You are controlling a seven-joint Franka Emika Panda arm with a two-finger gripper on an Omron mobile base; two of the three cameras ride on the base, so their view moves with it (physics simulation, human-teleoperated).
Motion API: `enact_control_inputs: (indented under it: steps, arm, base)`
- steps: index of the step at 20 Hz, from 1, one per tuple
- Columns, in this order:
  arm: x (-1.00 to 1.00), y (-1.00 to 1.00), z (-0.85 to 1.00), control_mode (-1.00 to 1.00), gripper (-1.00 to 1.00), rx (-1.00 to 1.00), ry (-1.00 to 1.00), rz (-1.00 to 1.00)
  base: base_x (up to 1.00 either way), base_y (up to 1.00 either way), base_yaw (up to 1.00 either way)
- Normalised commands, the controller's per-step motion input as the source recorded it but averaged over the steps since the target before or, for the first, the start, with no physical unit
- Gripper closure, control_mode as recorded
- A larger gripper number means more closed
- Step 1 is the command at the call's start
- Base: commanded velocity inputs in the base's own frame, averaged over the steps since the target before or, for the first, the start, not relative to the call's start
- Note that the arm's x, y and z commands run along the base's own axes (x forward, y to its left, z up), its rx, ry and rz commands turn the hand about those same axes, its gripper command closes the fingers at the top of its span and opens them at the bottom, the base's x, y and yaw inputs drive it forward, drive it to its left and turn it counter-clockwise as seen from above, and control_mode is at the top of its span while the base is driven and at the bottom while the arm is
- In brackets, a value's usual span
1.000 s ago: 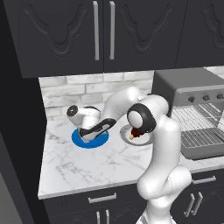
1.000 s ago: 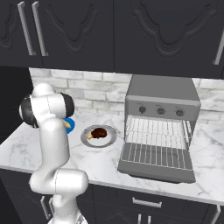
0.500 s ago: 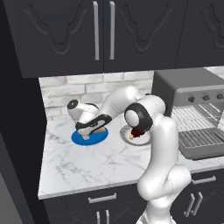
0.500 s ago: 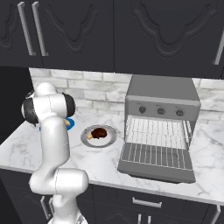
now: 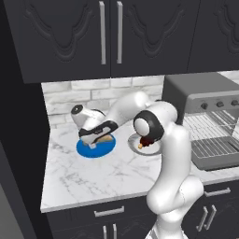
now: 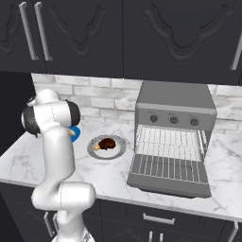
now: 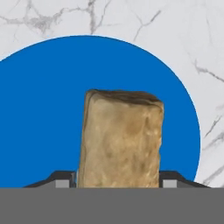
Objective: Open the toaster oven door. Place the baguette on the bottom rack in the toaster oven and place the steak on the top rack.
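The tan baguette (image 7: 120, 140) is held just above a blue plate (image 7: 43, 109) at the left of the counter, and my gripper (image 7: 118, 181) is down over it, its fingers pressed against both sides of the loaf. From the left base the gripper (image 5: 95, 138) sits low over the blue plate (image 5: 93, 150) with the baguette (image 5: 106, 138) poking out. The dark steak (image 6: 107, 142) rests on a grey plate (image 6: 118, 147) beside the toaster oven (image 6: 175, 97). The toaster oven door (image 6: 168, 175) hangs open and flat, baring the wire racks (image 6: 170, 142).
Dark wall cabinets (image 5: 107, 32) hang above the marble counter (image 5: 93, 179), with a brick backsplash behind. My elbow (image 5: 149, 126) stands over the steak plate and hides part of it in the left base view. The open door stops short of the counter's front edge.
The hand has risen up from the blue plate and tilted slightly, ending with its fingers around the baguette. The steak, its plate and the oven have stayed put.
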Motion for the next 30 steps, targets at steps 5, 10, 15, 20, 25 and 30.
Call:
enact_control_inputs:
  steps: [5, 10, 15, 20, 25, 30]
  arm:
    - [-0.41, -0.12, 0.05, -1.00, 1.00, 0.01, -0.03, 0.01]
    - [-0.34, -0.18, 0.30, -1.00, 1.00, 0.01, -0.09, 0.00]
    - [-0.43, -0.20, 0.30, -1.00, 1.00, 0.07, -0.08, 0.00]
    - [-0.40, -0.24, 0.22, -1.00, 1.00, 0.15, 0.00, -0.02]
    - [-0.41, -0.32, 0.30, -1.00, 1.00, 0.14, 0.00, -0.09]
    - [-0.40, -0.29, 0.38, -1.00, 1.00, 0.15, 0.00, -0.15]
  base:
    - [0.00, 0.00, 0.00]
    - [0.00, 0.00, 0.00]
    - [0.00, 0.00, 0.00]
    - [0.00, 0.00, 0.00]
    - [0.00, 0.00, 0.00]
    - [0.00, 0.00, 0.00]
